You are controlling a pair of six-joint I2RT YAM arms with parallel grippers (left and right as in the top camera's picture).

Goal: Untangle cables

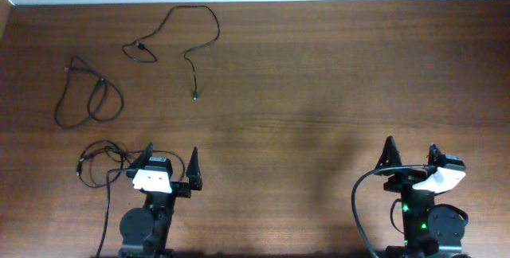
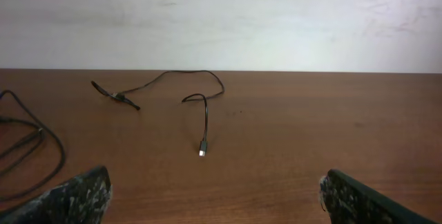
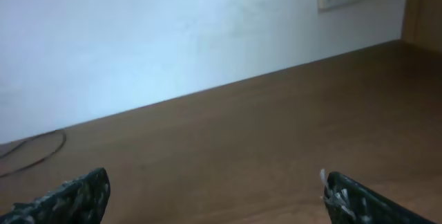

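Three thin black cables lie apart on the wooden table. One long cable [image 1: 192, 71] winds across the far left-centre and ends in a small plug; it shows in the left wrist view [image 2: 205, 124]. A looped cable [image 1: 100, 81] lies at the far left, also at the left edge of the left wrist view [image 2: 41, 137]. A third cable [image 1: 79, 165] curls beside the left arm's base. My left gripper [image 1: 170, 158] [image 2: 214, 189] is open and empty, well short of the plug. My right gripper [image 1: 410, 150] [image 3: 214, 196] is open and empty over bare table at the near right.
A thicker black wire [image 1: 356, 202] loops by the right arm's base. A white wall [image 2: 221, 16] runs behind the table's far edge. A stretch of cable [image 3: 41, 148] shows far left in the right wrist view.
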